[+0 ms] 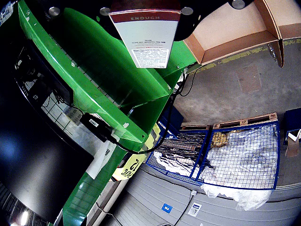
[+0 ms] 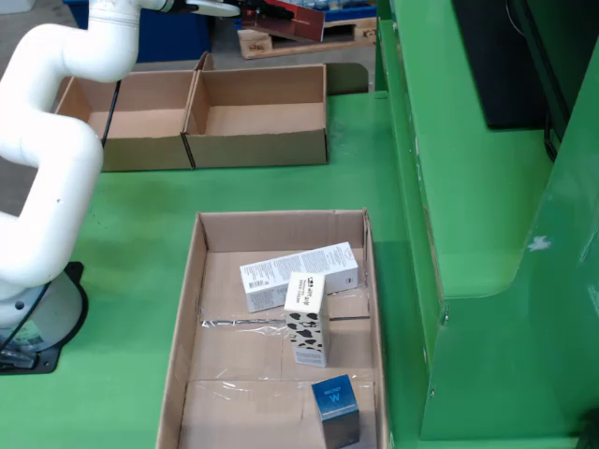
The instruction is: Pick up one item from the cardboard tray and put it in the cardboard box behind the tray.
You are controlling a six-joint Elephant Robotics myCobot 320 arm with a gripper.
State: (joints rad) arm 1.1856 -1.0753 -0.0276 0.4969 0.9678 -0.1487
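— Three items lying in the cardboard tray (image 2: 184,309) on the green tabletop (image 2: 112,206): a white carton (image 2: 299,273), a cow-patterned carton (image 2: 307,323), a blue box (image 2: 335,404). And the fourth?

— Up high, at the end of the white arm (image 2: 56,150). Jaws closed on a red-banded carton (image 1: 146,42), by the look of it, with the label hanging down.

— Over the cardboard box (image 2: 257,148) yet?

— Hard to say from the fixed view. Seen there only as a red and dark shape (image 2: 285,17) at the top edge, past the far wall of the box, with a second box (image 2: 131,150) just beside on the left.

— Advice for the drop?

— Bring the carton in over the open middle, clear of the flaps. Lower before letting go. Release only once inside the walls, to avoid a bounce off the rim.

— Anything extra from the gripper's camera?

— Printed label with the word ENOUGH. An open corner of a cardboard box (image 1: 235,44) off to the upper right, not under the carton. Also a blue wire cage (image 1: 240,150) on the floor below. No tray there at all; only the fixed view gives the tray.
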